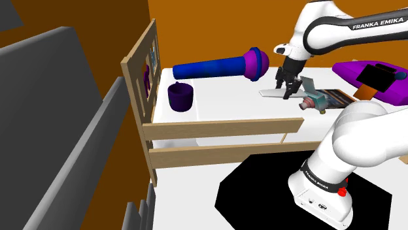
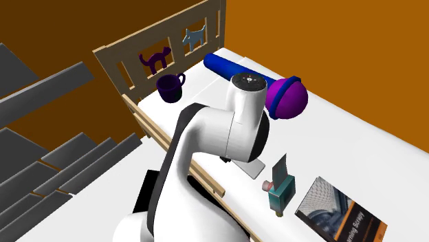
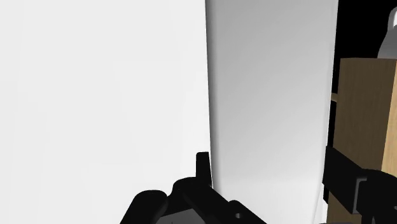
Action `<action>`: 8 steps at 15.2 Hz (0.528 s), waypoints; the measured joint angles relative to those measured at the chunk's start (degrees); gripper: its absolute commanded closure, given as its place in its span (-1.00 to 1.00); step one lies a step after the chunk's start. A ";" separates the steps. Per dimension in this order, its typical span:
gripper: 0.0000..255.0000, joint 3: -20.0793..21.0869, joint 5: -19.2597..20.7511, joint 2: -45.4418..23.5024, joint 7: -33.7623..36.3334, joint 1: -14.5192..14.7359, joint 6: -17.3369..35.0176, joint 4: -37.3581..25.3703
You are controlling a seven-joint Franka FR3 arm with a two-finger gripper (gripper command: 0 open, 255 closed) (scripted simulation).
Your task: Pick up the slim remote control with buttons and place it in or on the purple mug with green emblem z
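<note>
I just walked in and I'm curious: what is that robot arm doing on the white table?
The white robot arm's black gripper is down at a flat grey remote that lies on the white table. The remote is not lifted yet. The purple mug it is meant to go in stands farther along the table, beside the handle end of a big blue and purple microphone.
</note>
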State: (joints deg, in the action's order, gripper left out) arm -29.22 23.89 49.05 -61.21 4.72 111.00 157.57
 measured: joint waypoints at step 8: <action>1.00 2.33 -2.17 1.39 -0.40 0.70 -6.60 -5.24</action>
State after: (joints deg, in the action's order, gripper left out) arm -26.89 21.72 50.44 -61.61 5.41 104.40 152.33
